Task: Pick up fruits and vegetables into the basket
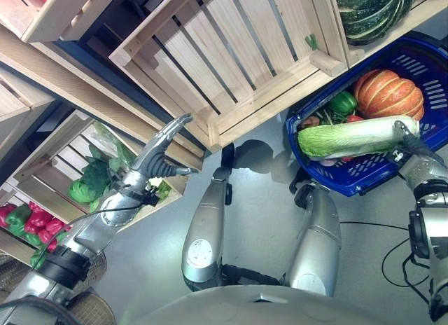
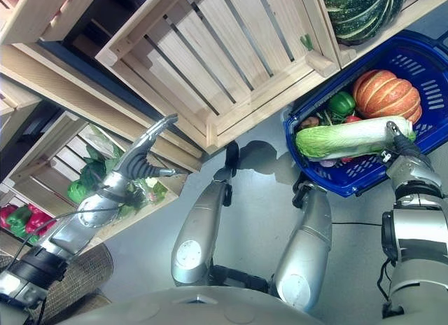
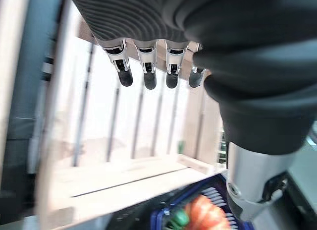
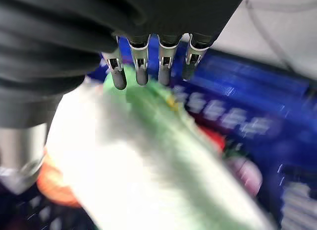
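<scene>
Cabbage [image 1: 353, 137], long, pale at the stalk and green at the leaf end, lies across the blue basket [image 1: 378, 172] with its pale end at my right hand [image 1: 413, 141]. My right fingers [image 4: 141, 71] reach over the top of that end, and the thumb is below it, and the hand is opening around the cabbage. Past my right fingertips sit the basket's other contents: an orange ribbed pumpkin [image 1: 389, 94], a green pepper [image 1: 342, 102] just beside it, and something red under the cabbage that I cannot identify. The cabbage's leaf end reaches the basket rim on the side away from my right hand.

My left hand [image 1: 159, 155] is raised, well apart from the basket, with fingers [image 3: 148, 74] straight and side by side, thumb out to the side, holding nothing. Beyond these fingertips is a slatted wooden crate [image 1: 231, 55]. Below and behind my left hand a lower crate [image 1: 59, 174] holds leafy greens [image 1: 91, 181], and red and green peppers [image 1: 28, 218] lie further out along my left arm. A dark green striped squash [image 1: 369, 10] rests on the shelf above the basket.
</scene>
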{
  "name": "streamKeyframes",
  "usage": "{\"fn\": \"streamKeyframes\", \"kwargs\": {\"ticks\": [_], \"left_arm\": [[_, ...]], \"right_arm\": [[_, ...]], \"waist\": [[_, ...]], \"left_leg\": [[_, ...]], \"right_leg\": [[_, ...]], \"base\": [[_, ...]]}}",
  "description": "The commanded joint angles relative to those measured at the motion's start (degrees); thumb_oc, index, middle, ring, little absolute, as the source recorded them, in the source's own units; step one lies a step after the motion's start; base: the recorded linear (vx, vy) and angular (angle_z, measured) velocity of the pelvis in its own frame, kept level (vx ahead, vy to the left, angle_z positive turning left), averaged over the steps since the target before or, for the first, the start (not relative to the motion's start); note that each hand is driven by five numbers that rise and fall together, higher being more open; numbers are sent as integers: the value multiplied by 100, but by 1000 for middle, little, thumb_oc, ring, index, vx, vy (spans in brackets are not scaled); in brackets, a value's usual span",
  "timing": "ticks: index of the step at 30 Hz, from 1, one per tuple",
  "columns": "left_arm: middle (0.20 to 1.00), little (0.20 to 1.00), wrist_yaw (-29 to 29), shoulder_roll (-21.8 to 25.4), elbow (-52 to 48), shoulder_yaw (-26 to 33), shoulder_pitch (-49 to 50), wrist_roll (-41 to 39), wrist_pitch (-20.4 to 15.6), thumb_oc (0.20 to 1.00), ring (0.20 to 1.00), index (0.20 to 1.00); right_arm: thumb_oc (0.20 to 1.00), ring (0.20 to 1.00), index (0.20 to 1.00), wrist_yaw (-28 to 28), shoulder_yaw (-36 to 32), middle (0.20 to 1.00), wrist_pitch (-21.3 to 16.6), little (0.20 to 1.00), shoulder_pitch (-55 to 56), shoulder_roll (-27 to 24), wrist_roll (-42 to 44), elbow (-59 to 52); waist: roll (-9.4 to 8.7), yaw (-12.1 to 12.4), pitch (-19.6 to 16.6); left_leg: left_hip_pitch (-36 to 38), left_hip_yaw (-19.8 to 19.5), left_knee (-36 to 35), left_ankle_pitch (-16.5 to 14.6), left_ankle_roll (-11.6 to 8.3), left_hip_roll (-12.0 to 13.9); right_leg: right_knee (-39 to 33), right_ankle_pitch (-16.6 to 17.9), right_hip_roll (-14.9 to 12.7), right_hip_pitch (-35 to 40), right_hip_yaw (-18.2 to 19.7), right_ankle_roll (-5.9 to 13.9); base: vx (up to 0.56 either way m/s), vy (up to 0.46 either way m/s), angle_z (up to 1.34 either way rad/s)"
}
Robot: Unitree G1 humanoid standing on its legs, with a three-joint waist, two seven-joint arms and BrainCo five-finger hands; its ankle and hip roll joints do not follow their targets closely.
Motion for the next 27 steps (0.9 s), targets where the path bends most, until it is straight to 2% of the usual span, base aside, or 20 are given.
{"fn": "streamKeyframes", "kwargs": {"ticks": [1,4,12,15,17,18,20,21,23,27], "left_arm": [[1000,1000,-158,-149,-429,-240,-15,-175,-397,1000,1000,1000],[1000,1000,-365,-193,-529,-369,-178,-425,-351,1000,1000,1000],[1000,1000,-219,-246,-380,-508,-231,-500,-208,1000,1000,1000],[1000,1000,-263,-239,-300,-334,-106,-723,-216,1000,1000,1000],[1000,1000,-409,-261,-214,-114,70,-940,-216,1000,1000,1000],[1000,1000,-426,-265,-198,-81,102,-958,-218,1000,1000,1000],[1000,1000,-745,-362,-70,244,404,-1316,-186,1000,1000,1000],[1000,1000,-810,-388,-48,289,464,-1373,-174,1000,1000,1000],[1000,1000,-1206,-570,192,482,813,-1507,-106,1000,1000,1000],[1000,1000,-1847,-891,711,755,1474,-1744,-64,1000,1000,1000]], "right_arm": [[1000,1000,1000,-338,202,1000,-260,1000,8,-395,-290,145],[1000,1000,1000,-469,256,1000,-543,1000,-27,-235,-481,79],[1000,1000,1000,-567,332,1000,-1174,1000,422,184,-723,-261],[1000,1000,1000,-737,344,1000,-1603,1000,900,448,-781,-674],[1000,1000,1000,-1030,364,1000,-1954,1000,1516,748,-870,-1398],[1000,1000,1000,-1072,366,1000,-1983,1000,1607,796,-883,-1518],[1000,1000,1000,-1198,289,1000,-2387,1000,2262,1095,-1111,-2294],[1000,1000,1000,-1169,285,1000,-2451,1000,2372,1141,-1135,-2427],[1000,1000,1000,-1257,325,1000,-2720,1000,3044,1433,-1339,-3221],[1000,1000,1000,-902,269,1000,-3170,1000,4134,1729,-1829,-4324]], "waist": [[488,-195,-21],[416,-255,-21],[217,-456,-21],[89,-557,-21],[-66,-669,-21],[-90,-686,-21],[-264,-809,-28],[-291,-824,-56],[-450,-913,-358],[-704,-1081,-922]], "left_leg": [[-273,129,367,-542,556,-133],[-191,220,276,-424,575,-53],[390,320,16,-400,516,61],[738,355,-165,-391,490,102],[1079,389,-344,-376,464,139],[1135,395,-371,-374,459,145],[1526,423,-559,-358,419,178],[1585,427,-597,-355,416,181],[1855,455,-801,-318,390,201],[2288,536,-1071,-339,396,223]], "right_leg": [[-101,-309,281,249,129,248],[-337,-104,339,395,26,227],[-756,11,392,1029,40,299],[-1038,89,418,1417,67,344],[-1322,178,448,1795,113,402],[-1369,192,453,1860,120,411],[-1695,280,498,2323,176,477],[-1756,296,505,2392,180,489],[-2113,409,551,2733,219,567],[-2550,543,589,3196,334,730]], "base": [[0,0,0],[-105,45,-3],[-5,75,-7],[30,79,-9],[57,91,-9],[65,96,-10],[63,102,-14],[102,101,-18],[170,114,-16],[188,126,-28]]}}
